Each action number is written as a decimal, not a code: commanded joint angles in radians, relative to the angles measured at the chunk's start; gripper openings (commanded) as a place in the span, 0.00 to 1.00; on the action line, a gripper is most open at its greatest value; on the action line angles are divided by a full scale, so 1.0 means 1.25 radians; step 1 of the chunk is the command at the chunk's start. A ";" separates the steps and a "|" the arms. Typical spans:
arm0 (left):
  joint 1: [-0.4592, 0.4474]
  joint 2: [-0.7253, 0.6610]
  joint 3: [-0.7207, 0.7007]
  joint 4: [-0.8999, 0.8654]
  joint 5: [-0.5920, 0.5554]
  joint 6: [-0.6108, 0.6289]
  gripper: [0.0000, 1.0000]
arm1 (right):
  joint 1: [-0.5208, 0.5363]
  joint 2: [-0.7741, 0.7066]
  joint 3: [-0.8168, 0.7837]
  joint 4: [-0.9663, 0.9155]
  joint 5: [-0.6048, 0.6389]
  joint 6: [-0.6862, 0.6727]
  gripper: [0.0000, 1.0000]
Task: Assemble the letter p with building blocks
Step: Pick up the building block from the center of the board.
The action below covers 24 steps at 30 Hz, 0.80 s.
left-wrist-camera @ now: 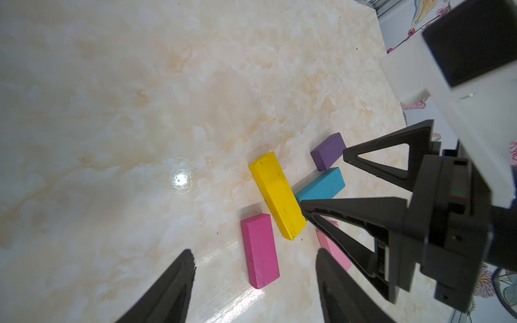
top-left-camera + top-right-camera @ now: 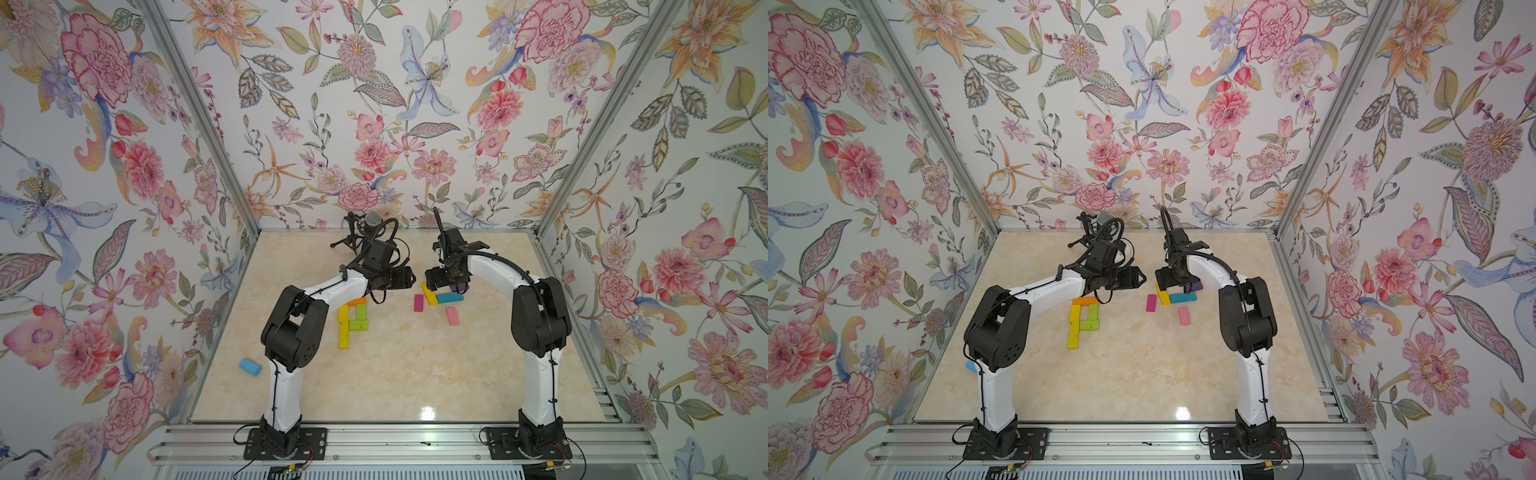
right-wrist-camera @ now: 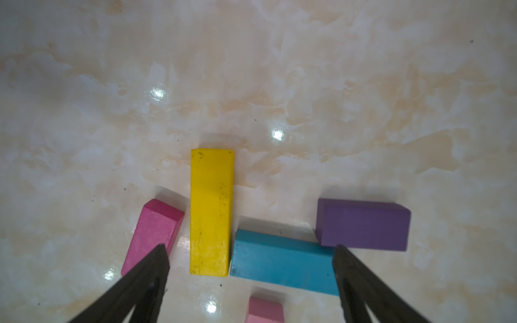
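Cylinder (image 2: 250, 367), light blue, seen nearest, by the wall on the left arm's side | p-shaped block group (image 2: 344, 332) laid mid-table | pink block (image 2: 452, 316), magenta block (image 2: 418, 303), yellow block (image 2: 430, 298), teal block (image 2: 451, 297), purple block (image 3: 363, 225) scattered beyond, rightward | right gripper (image 3: 250, 249) spread wide above yellow and teal, nothing clamped | left gripper (image 1: 254, 253) spread, empty | microphone (image 2: 372, 218) farthest

In a top view the right gripper (image 2: 445, 286) covers most of the purple block (image 2: 462, 287), at 1 o'clock from the teal block (image 2: 449, 297). The left arm (image 2: 996, 328) hides part of the blue cylinder (image 2: 970, 365) in the top right view. The right wrist view's edge cuts off the pale pink block (image 3: 265, 310).
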 commanded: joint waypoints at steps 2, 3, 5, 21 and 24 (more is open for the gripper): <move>0.007 -0.058 -0.031 0.028 -0.017 -0.006 0.70 | 0.017 0.044 0.049 -0.055 0.013 -0.022 0.89; 0.009 -0.067 -0.040 0.030 -0.019 -0.005 0.70 | 0.021 0.051 0.056 -0.057 0.014 -0.022 0.89; 0.013 -0.081 -0.054 0.030 -0.023 -0.005 0.70 | 0.026 0.071 0.072 -0.064 0.011 -0.022 0.88; 0.047 -0.138 -0.130 0.049 -0.018 0.005 0.70 | 0.075 0.126 0.071 -0.110 0.059 0.037 0.59; 0.051 -0.147 -0.146 0.057 -0.017 0.001 0.71 | 0.071 0.139 0.074 -0.110 0.053 0.057 0.49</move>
